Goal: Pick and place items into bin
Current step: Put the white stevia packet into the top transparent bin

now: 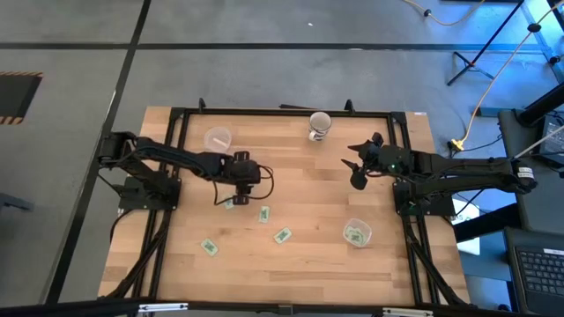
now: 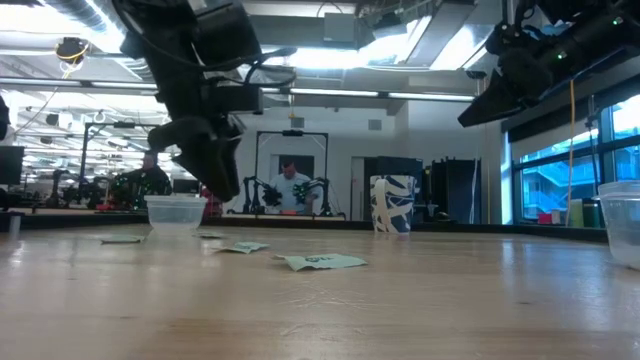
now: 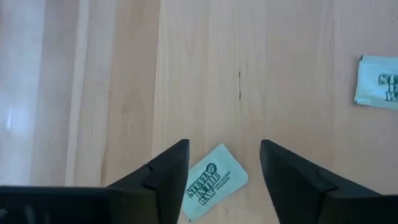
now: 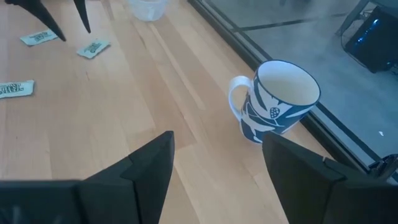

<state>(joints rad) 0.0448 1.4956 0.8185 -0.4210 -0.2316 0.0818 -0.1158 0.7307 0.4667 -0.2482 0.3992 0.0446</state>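
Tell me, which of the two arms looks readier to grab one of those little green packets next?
Probably the left. Its gripper hangs open right above a green packet, fingers either side of it. The right gripper is raised near the mug, with no packet beneath it.

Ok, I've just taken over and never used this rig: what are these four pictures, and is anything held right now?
Two dark robot arms work at a wooden table. One picture looks down from above, one looks level across the tabletop, and one comes from each wrist.

The left gripper hangs open over a small green-and-white flat packet; three more lie nearby. The right gripper is raised and open, facing a blue-and-white mug.

Two clear plastic cups stand on the table: one near the left arm, another on the right with a packet inside. Nothing is held.
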